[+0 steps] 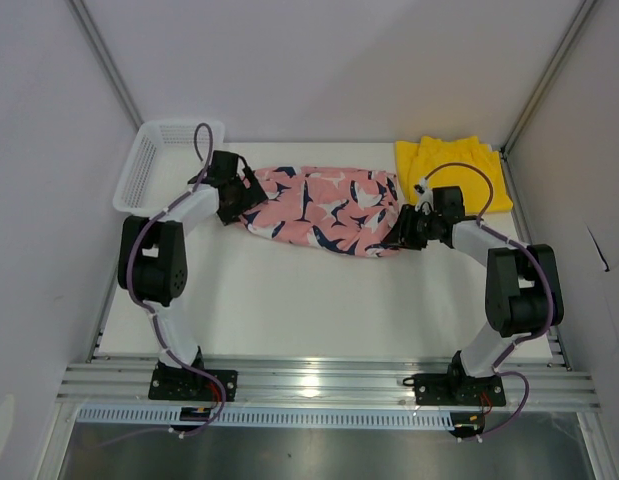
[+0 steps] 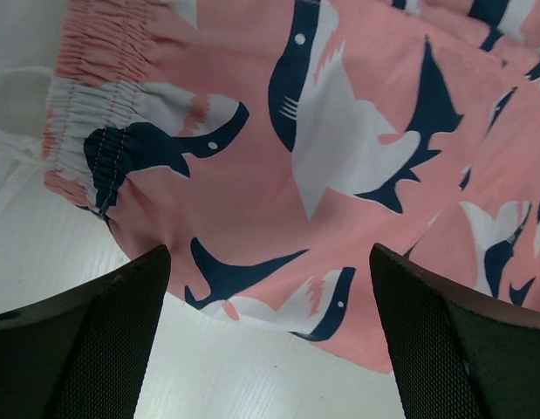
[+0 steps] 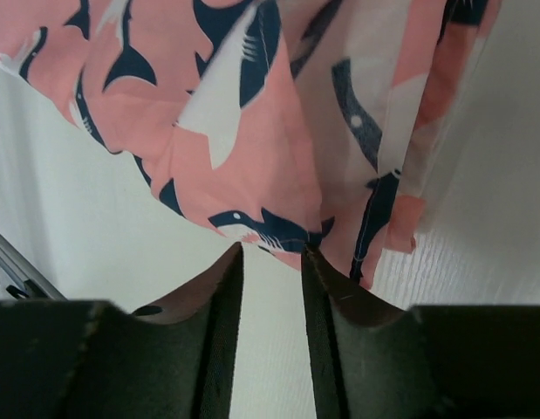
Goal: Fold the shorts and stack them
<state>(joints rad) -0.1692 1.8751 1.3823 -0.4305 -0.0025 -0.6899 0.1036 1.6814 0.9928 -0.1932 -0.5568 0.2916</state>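
Observation:
The pink shorts (image 1: 324,208) with a navy-and-white print lie spread across the middle of the table. The elastic waistband (image 2: 86,131) is at their left end. My left gripper (image 1: 245,198) sits at that left end, open wide. Its black fingers (image 2: 104,340) straddle the near edge of the pink cloth (image 2: 278,288), with nothing held. My right gripper (image 1: 405,228) is at the shorts' right end. It stands open by a narrow gap, and its fingertips (image 3: 237,262) just reach the cloth's hem (image 3: 270,229). Only table shows between them. The yellow shorts (image 1: 454,170) lie folded at the back right.
A white mesh basket (image 1: 161,165) stands at the back left corner, close behind the left arm. White walls and metal posts enclose the table on three sides. An aluminium rail (image 1: 319,380) holding both arm bases runs along the near edge.

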